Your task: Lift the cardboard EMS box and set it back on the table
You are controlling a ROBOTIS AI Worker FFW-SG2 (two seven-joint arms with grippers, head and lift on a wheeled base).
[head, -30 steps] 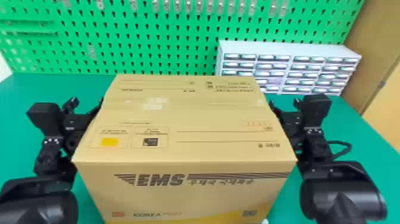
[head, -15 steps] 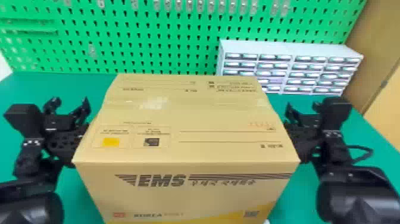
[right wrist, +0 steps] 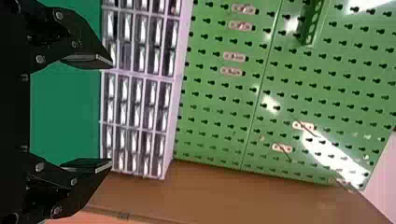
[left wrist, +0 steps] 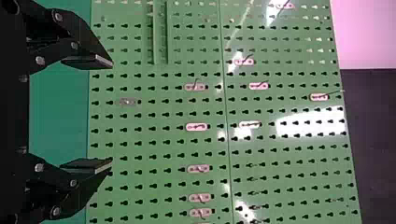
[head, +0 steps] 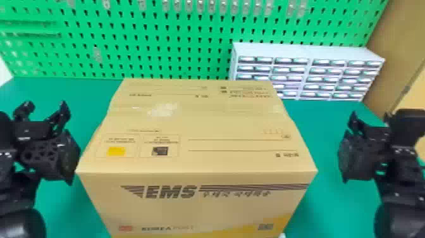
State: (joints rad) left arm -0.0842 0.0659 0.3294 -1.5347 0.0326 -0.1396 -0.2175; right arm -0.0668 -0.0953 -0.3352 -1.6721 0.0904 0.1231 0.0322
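1. Both arms have drawn outward since the earlier head views: the left hand [head: 46,103] and the right hand [head: 370,115] began beside the cardboard EMS box [head: 202,126] and now stand farther out on its 2 sides, while the box has kept nearly the same place.
2. Each hand is open, its 2 fingers spread with nothing between them, as both wrist views show.
3. Upright in the middle of the desk [head: 319,126], the box sits with its taped top up and its printed front toward the robot. It probably rests flat, though its bottom edge runs out of the head view, so I can't be sure. Behind it are the drawer cabinet [head: 310,52] and the green pegboard [head: 177,47].
4. I judge the step in hand to be backing away after setting the box down, with the task close to done.
5. To do it well, keep both arms moving sideways at an even pace, and lift or turn a wrist only once it has good room. Give the left side more care, since that arm lies nearer the box than the right.
6. A dragging wrist could nudge a corner and skew the box, so check that it sits square before parking the arms.
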